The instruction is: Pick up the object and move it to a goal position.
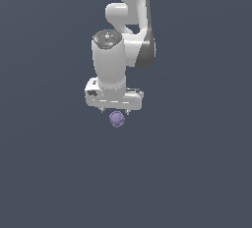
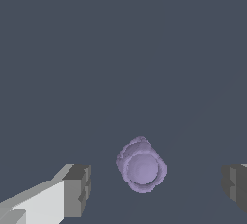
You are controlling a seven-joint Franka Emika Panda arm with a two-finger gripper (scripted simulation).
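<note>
Single white arm (image 1: pixel 125 35) hangs over a plain dark grey floor (image 1: pixel 197 173), gripper (image 1: pixel 114 110) pointing straight down. The ball (image 1: pixel 116 119), small, muted purple, lumpy, sits on the floor right under the gripper, peeking out just below the palm in the exterior view. In the wrist view the ball (image 2: pixel 141 166) lies between the two fingertips (image 2: pixel 77 190), gap showing on both sides, nothing touching it. Fingers spread wide apart, holding nothing; gripper (image 2: pixel 157 185) not yet closed on anything.

Handling, my guess: ball looks light and fairly rigid, surface bumpy w/ faint segment lines, so some grip for the pads, but it's round and prob. rolls if nudged from one side only. Narrower than the finger spread, so plenty of margin. Best hold: across its widest middle, pads on opposite sides, centred so both touch about together. It sits a bit nearer one finger than the other in the wrist view, so a slight re-centre could help before closing. Can't tell how high the tips are above the floor.

Room: no walls, edges or other items visible anywhere in either view, floor runs out of frame all round. Lift and carry look unobstructed in any dir. No goal marker visible, so can't say which way it goes.
</note>
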